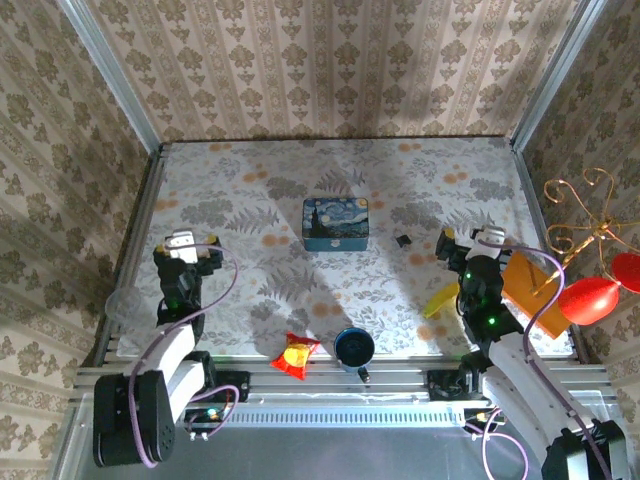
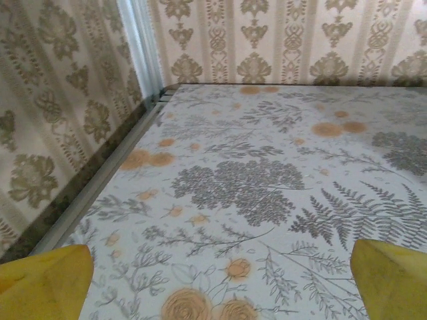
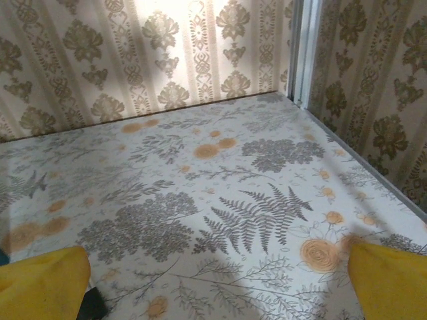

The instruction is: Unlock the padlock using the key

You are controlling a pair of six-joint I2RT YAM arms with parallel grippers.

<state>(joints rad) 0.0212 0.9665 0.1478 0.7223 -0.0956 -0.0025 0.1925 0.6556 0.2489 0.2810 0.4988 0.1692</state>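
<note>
Wide apart and empty: left jaws, right jaws; tiny dark padlock (image 1: 402,240) lies on floral-print counter (image 1: 250,200) near right jaws.

Ahead of the left hand (image 1: 188,243) the counter (image 1: 240,180) lies bare up to the back wall (image 1: 330,70), an open lane. The blue tin (image 1: 335,222) stands mid-counter, well apart from both hands. The padlock (image 1: 403,240) lies in the gap between the tin and the right hand (image 1: 478,240). At the near edge, a red snack bag (image 1: 296,355) and a dark cup (image 1: 354,347) sit between the 2 arms. A yellow item (image 1: 438,300) and an orange one (image 1: 528,282) crowd the right arm.
</note>
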